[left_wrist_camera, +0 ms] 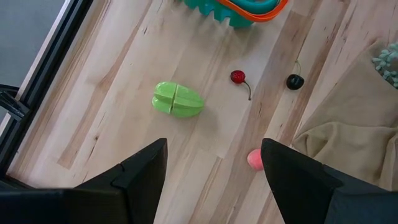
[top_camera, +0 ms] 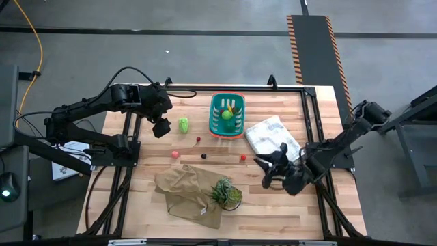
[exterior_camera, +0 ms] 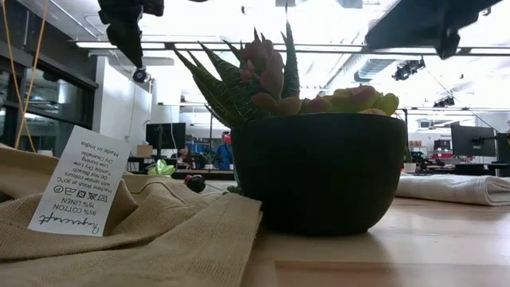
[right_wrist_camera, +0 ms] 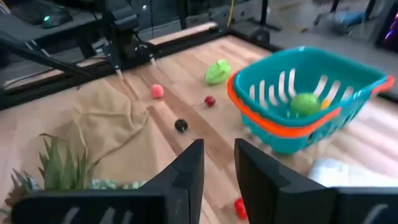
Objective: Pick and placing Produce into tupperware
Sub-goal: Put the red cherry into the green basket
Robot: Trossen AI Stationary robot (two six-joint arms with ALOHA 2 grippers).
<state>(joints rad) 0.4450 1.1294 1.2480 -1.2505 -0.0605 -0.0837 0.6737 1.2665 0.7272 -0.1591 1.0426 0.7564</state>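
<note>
The teal basket [top_camera: 220,123] stands at the table's far middle with a green lump [right_wrist_camera: 305,102] and a yellow piece inside. A light green lump [top_camera: 184,124] lies on the wood left of it. A small red ball [left_wrist_camera: 237,76], a dark ball [left_wrist_camera: 295,81] and a pink ball [left_wrist_camera: 254,158] lie nearer, and another red ball [top_camera: 243,157] sits toward the right. My left gripper [top_camera: 162,127] hovers open just left of the light green lump [left_wrist_camera: 177,99]. My right gripper [top_camera: 271,171] hangs open by a narrow gap near the white cloth.
A white checked cloth [top_camera: 273,135] lies right of the basket. A tan cloth [top_camera: 186,191] with a label [exterior_camera: 80,191] covers the near middle, and a spiky plant in a dark pot [exterior_camera: 319,171] stands on its right edge. Bare wood lies between the loose pieces.
</note>
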